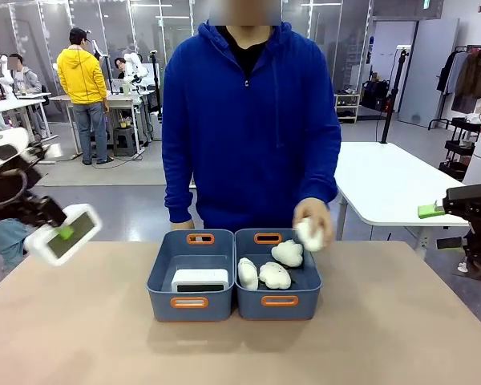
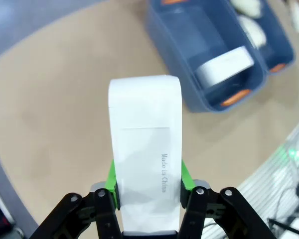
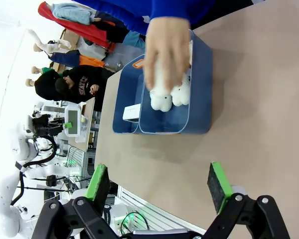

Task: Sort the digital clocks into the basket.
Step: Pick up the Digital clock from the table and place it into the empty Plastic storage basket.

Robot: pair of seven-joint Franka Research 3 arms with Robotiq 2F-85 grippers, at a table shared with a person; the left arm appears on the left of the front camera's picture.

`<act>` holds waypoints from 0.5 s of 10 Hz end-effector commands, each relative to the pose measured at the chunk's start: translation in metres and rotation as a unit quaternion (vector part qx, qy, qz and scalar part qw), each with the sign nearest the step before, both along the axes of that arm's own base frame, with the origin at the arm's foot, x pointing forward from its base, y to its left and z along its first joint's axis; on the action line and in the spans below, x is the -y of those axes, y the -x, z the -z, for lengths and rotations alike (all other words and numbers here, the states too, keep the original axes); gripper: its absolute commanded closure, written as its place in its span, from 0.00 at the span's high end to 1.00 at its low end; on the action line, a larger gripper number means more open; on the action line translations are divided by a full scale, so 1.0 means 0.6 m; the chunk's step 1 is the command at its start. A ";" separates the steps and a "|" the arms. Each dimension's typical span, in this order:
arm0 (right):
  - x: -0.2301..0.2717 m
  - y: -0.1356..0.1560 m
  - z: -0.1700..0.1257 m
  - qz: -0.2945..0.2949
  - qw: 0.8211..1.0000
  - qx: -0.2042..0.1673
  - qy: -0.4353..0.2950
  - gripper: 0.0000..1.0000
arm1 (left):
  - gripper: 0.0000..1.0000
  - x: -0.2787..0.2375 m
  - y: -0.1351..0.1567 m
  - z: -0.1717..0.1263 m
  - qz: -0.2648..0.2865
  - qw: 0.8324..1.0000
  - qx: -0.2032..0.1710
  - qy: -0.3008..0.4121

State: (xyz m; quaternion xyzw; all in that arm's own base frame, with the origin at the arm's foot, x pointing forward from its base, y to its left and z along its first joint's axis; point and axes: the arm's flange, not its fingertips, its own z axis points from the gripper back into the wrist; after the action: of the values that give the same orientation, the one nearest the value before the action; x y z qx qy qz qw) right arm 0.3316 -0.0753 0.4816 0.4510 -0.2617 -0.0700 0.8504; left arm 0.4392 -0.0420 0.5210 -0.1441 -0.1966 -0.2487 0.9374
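**Operator:** Left gripper [image 2: 147, 181], status?

**Technician:** Clamped on one digital clock [image 2: 144, 124]. The green pads press on its screen and its back. A narrow white side, printed "Made in China", faces the wrist camera. In the front view the clock hangs tilted over the left part of the table [image 1: 80, 337], screen towards the camera, well apart from the basket [image 1: 162, 269].

**Operator:** Right gripper [image 3: 158, 184]?

**Technician:** Jaws wide apart, nothing between the pads. It hangs at the table's right side, well apart from both bins.

**Operator:** Location of the second clock [image 1: 199, 281]?

**Technician:** Inside the basket, lying against its near wall.

**Operator:** And the adjacent bin [image 1: 314, 277]?

**Technician:** It touches the basket's right side and holds three white lumpy items [image 1: 275, 275]. The person's hand [image 1: 313, 228] grips another above its far right corner.
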 end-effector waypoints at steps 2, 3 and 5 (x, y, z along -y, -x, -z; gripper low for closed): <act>-0.003 -0.003 0.002 0.006 1.000 0.005 -0.003 1.00 | 0.11 0.125 -0.071 -0.014 0.093 0.996 0.018 0.002; -0.003 -0.003 0.002 0.006 1.000 0.005 -0.003 1.00 | 0.11 0.178 -0.084 -0.008 0.075 0.997 0.014 0.006; -0.003 -0.003 0.002 0.006 1.000 0.005 -0.003 1.00 | 0.11 0.256 -0.097 0.027 0.013 0.999 -0.028 0.011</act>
State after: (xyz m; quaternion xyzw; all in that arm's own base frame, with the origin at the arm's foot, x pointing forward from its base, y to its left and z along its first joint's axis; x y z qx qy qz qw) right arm 0.3316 -0.0753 0.4817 0.4510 -0.2618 -0.0699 0.8504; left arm 0.4861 -0.1894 0.5044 -0.1640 -0.1698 -0.3029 0.9233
